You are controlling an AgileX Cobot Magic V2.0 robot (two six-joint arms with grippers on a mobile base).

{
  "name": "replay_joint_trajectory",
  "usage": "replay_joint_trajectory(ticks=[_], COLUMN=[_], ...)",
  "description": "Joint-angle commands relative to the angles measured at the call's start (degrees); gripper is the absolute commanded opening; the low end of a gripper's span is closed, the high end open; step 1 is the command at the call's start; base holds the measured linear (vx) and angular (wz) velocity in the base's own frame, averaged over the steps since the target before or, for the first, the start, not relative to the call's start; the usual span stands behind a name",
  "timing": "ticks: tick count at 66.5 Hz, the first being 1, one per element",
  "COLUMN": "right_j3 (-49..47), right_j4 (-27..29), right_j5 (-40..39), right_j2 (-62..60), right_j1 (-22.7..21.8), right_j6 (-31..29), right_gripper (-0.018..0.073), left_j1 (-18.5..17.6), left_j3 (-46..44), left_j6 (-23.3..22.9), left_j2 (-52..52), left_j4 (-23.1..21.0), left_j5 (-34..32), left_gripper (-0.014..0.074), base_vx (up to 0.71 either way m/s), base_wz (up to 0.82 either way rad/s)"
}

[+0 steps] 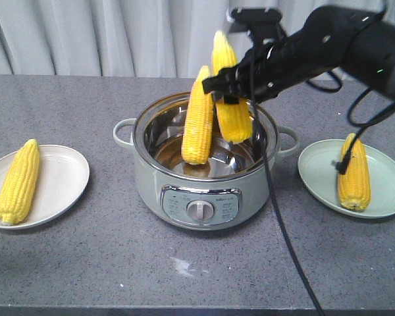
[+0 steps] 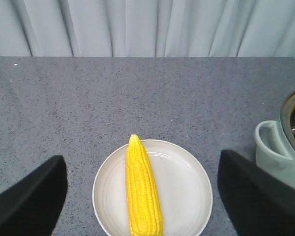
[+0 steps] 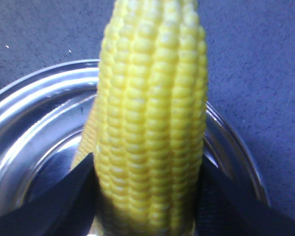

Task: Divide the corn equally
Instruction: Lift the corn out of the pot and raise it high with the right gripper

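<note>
Above the pot [image 1: 145, 164], the right hand [image 1: 232, 89] pinches the held cob [image 1: 234, 122] near its middle; a second cob [image 1: 197, 125] leans inside. A third cob [image 1: 18, 182] lies on the left plate [image 1: 66, 178], a fourth cob [image 1: 353, 172] on the right plate [image 1: 316, 174]. The left hand [image 2: 142, 194] hangs spread on the near side of the left plate. I judge the corn stiff, heavy and slippery; a middle grip suits. Whether the held cob's lower end clears the rim is hidden.

Held cob [image 3: 152, 123] is cropped top and bottom in the right wrist view, lower kernels blurred; second cob [image 3: 88, 142] is mostly hidden behind it. Left-plate cob [image 2: 143, 196] base and pot [image 2: 275, 145] are cut by left wrist view edges. Panel [image 1: 178, 201] print cannot be read.
</note>
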Motion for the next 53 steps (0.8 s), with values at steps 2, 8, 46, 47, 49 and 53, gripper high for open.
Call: replay_joint_trajectory(ticks=[2,8,46,47,49,53], right_j3=[-1.9,-1.9,0.8,1.3,2.4,5.1], right_j4=[-0.5,-2.9,-23.2,-23.5,-24.3,-25.9], right_j5=[-1.0,1.4,15.2,15.1,15.0,14.4], right_j2=[-7.7,-11.5,-28.5,-28.8,-29.3,-30.5], right_j1=[-0.5,-0.5,-0.5,-0.5,-0.5,-0.5], right_j6=[0.0,1.9,13.0,13.3,14.0,15.2], right_gripper=[0.0153,0.0153,0.016,0.0161,0.0162,0.0162], left_j1=[-0.1,-0.1,-0.1,-0.1,-0.1,-0.1], left_j3=[-1.3,-1.3,-1.3,-1.3,-1.3,-1.3], left_j6=[-0.6,-0.6,-0.6,-0.6,-0.6,-0.6], left_j2=[-0.2,-0.2,-0.2,-0.2,-0.2,-0.2], left_j4=[0.3,0.3,0.3,0.3,0.3,0.3], left_j5=[-3.8,-3.8,-3.7,-3.7,-3.7,-3.7], left_gripper=[0.0586,0.0586,0.0586,0.0586,0.0586,0.0586], base_vx=[0.0,0.0,0.0,0.0,0.0,0.0], base_wz=[0.0,0.0,0.0,0.0,0.0,0.0])
